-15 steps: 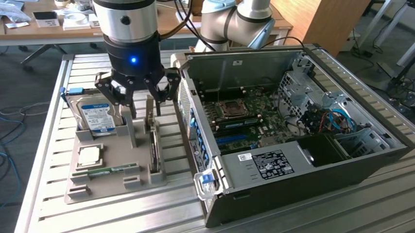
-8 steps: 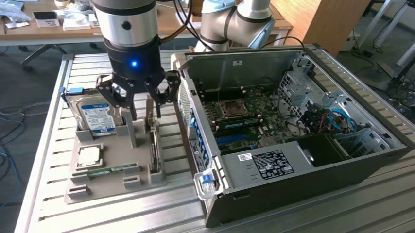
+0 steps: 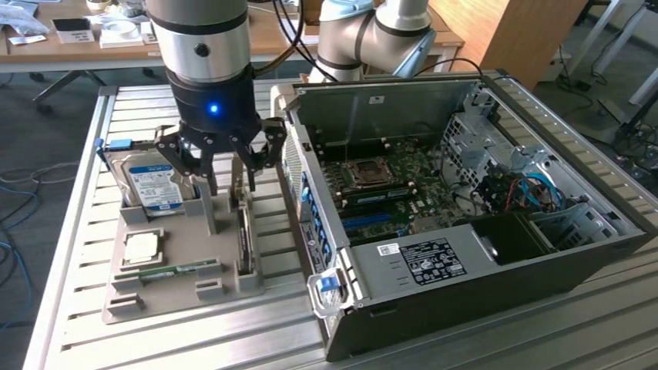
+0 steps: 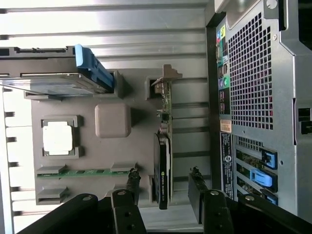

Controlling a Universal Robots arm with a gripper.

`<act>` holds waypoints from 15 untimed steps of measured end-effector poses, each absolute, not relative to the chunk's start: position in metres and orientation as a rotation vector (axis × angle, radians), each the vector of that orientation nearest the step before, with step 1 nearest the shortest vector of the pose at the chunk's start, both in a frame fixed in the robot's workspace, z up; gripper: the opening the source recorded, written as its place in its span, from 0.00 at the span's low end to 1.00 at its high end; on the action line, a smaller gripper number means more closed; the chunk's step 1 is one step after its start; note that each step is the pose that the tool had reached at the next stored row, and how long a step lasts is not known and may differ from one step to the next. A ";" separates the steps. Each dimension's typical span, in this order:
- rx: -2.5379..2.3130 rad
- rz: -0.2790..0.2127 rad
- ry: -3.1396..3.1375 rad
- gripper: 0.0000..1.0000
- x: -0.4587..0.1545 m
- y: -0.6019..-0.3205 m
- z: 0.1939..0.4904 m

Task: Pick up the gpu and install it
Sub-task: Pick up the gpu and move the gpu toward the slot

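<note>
A slatted metal counter (image 3: 72,324) carries a grey tray (image 3: 185,239) near its edge on the exterior view's left. An open PC case (image 3: 452,304) stands toward the exterior view's right, just beside the tray. At the tray's far end in the exterior view, a hard drive (image 3: 154,185) with a blue-white label stands in a slot. A CPU (image 3: 142,247) lies flat in a square pocket nearer the camera, and a green RAM stick (image 3: 165,272) lies in a groove just in front of it. Inside the case are a motherboard (image 3: 406,185) with a bare socket (image 3: 368,171), blue cables (image 3: 535,189) and a grey power supply (image 3: 509,235). A blue latch (image 3: 327,284) sits at the case's near corner. Desks (image 3: 62,50) stand beyond the counter.
</note>
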State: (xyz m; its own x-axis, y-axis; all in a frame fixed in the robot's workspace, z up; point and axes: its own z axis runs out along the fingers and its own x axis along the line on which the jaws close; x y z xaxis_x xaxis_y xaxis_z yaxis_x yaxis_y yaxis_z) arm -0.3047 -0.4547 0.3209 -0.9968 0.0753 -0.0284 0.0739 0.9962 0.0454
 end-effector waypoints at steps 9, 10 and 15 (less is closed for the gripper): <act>0.116 0.069 3.109 0.53 -0.305 -0.455 0.313; 0.116 0.069 3.109 0.53 -0.305 -0.455 0.313; 0.116 0.069 3.109 0.53 -0.304 -0.455 0.313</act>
